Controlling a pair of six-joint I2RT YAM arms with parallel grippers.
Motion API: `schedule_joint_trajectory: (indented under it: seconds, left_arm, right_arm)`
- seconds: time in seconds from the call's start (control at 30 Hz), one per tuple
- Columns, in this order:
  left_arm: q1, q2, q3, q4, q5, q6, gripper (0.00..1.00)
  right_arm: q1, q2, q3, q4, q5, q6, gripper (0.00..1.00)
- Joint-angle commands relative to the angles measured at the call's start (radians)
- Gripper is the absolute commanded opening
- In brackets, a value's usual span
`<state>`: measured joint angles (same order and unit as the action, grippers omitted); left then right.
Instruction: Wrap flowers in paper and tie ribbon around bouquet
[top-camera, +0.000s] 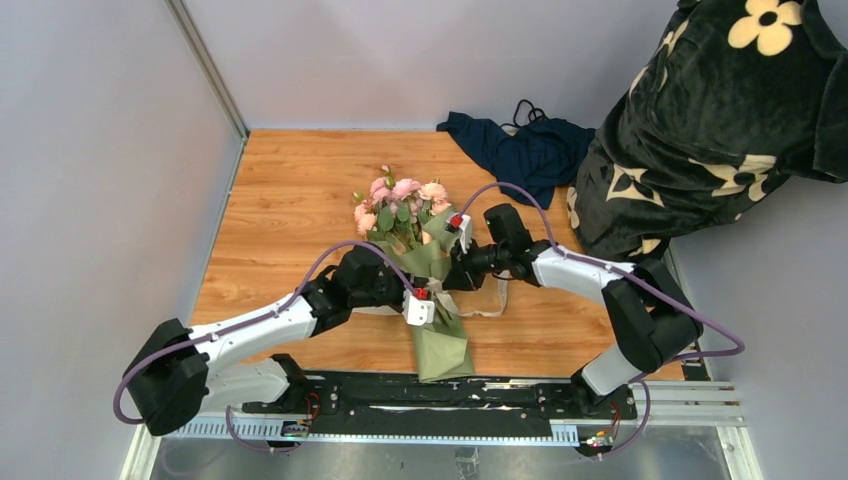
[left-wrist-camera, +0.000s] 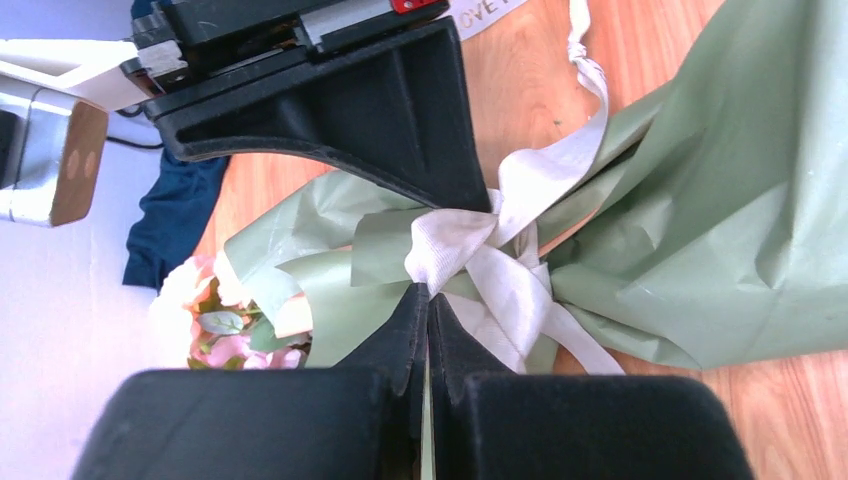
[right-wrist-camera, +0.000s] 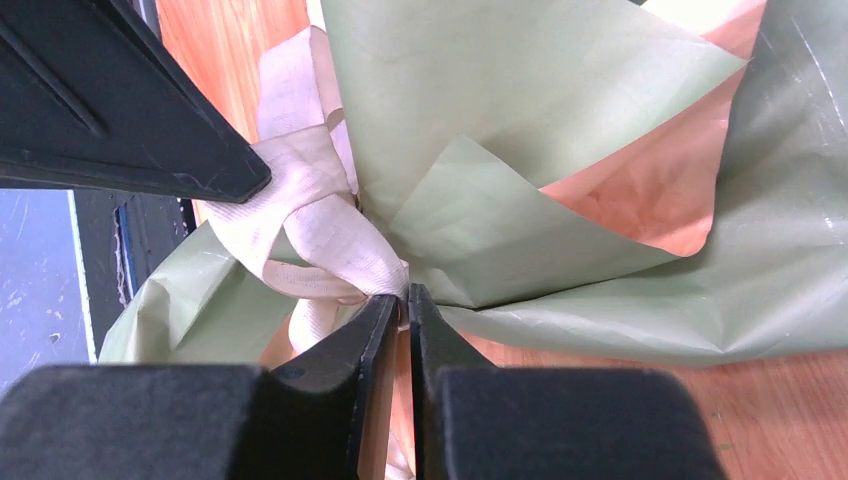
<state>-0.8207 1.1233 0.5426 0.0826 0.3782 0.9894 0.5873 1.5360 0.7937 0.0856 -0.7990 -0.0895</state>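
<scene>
The bouquet lies on the wooden table: pink flowers at the far end, and sage-green paper gathered into a cone with tan showing inside. A cream ribbon is looped and crossed around the cone's waist, one tail trailing right. My left gripper is shut with its tips pinching a ribbon loop. My right gripper faces it from the other side, jaws a sliver apart, with ribbon caught between its tips.
A dark navy cloth lies at the table's back. Black fabric with cream flower prints stands at the right edge. Grey walls close the left and back sides. The two arms meet at the bouquet's waist.
</scene>
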Motion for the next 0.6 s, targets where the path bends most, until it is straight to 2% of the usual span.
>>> schedule_joint_trajectory:
  seconds: [0.0,0.1,0.27,0.5,0.57]
  left_arm:
    - [0.000,-0.008,-0.007,-0.056,0.025,0.020,0.00]
    - [0.000,-0.008,-0.015,-0.068,0.044,0.048,0.00]
    - [0.000,-0.013,-0.036,-0.136,0.072,0.172,0.00]
    - [0.000,-0.014,-0.043,-0.158,0.048,0.183,0.00]
    - [0.000,-0.024,-0.034,-0.173,0.013,0.159,0.32]
  right_arm:
    - [-0.011,0.008,0.014,0.016,0.018,0.021,0.15]
    - [-0.011,-0.006,0.008,0.018,0.035,0.026,0.14]
    - [-0.020,-0.054,-0.015,0.047,0.092,0.065,0.03]
    - [-0.037,-0.098,-0.044,0.081,0.134,0.131,0.00]
    - [-0.037,-0.095,-0.054,0.088,0.122,0.138,0.00]
